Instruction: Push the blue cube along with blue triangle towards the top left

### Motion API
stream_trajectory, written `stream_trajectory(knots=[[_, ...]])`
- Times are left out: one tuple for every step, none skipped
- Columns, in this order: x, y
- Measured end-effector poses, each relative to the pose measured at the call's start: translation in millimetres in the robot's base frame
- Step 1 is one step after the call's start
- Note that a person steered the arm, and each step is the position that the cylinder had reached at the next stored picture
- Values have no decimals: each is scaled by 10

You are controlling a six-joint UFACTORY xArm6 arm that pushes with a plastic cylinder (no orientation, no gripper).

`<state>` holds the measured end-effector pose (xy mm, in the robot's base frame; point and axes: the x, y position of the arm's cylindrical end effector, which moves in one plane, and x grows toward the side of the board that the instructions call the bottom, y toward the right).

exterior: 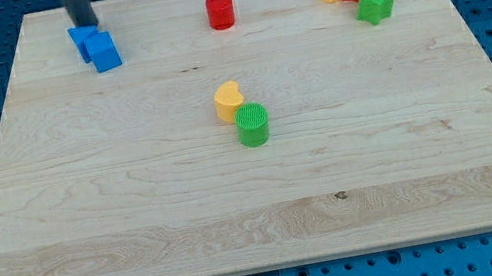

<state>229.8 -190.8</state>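
Touching blue triangle (83, 38) from above, my tip (86, 25), blue cube (104, 52) adjoining

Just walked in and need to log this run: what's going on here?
An arm's rod is pushing blocks on a wooden board. My tip sits at the top edge of two touching blue blocks, the blue cube and blue triangle, already near the view's top left corner. The other blocks lie apart from them.

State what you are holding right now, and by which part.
Nothing is held; I only push. My tip sits at the top edge of the blue triangle, which touches the blue cube.
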Motion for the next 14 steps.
stream_trajectory(knots=[[-124,532],[68,918],[548,818],[775,580],[825,436],[809,435],[663,435],[559,474],[975,533],[1378,528],[1406,430],[1358,304],[1146,157],[938,6]])
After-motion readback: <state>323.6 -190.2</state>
